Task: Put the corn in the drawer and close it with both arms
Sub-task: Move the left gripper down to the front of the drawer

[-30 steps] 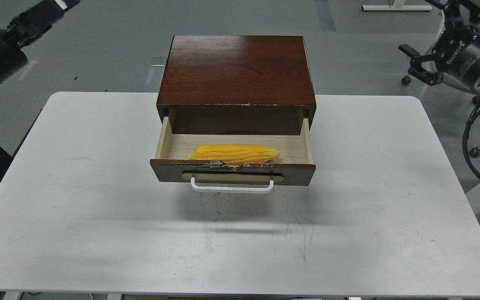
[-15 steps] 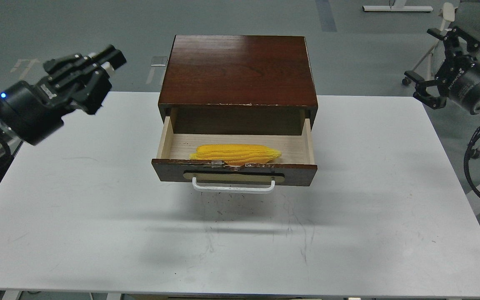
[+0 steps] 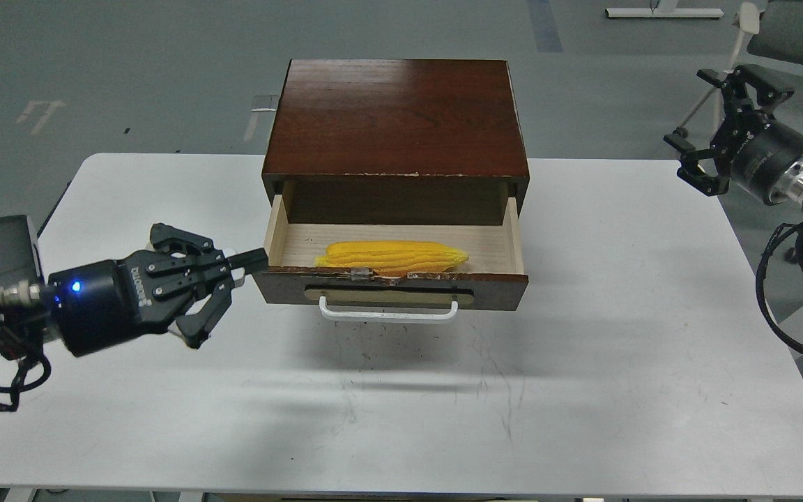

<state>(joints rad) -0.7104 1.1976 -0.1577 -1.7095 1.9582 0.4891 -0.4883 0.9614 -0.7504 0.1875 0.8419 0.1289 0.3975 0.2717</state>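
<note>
**Corn in open drawer, right gripper spread**

The white table [image 3: 164, 418] carries a dark wooden cabinet [image 3: 394, 115]. Its drawer [image 3: 391, 287] stands pulled out, just right of the left gripper [image 3: 224, 296], whose fingers are closed and empty. The right gripper [image 3: 712, 132], spread, hangs well apart at the table's far right corner. The corn [image 3: 391, 256] lies inside the drawer, against its front.

A white table [image 3: 617, 362] bears a dark wooden cabinet [image 3: 396, 115] on grey floor [image 3: 129, 63].

lab | grey floor [image 3: 129, 63]; white table [image 3: 583, 348]; wheeled chair [image 3: 785, 35]
</note>
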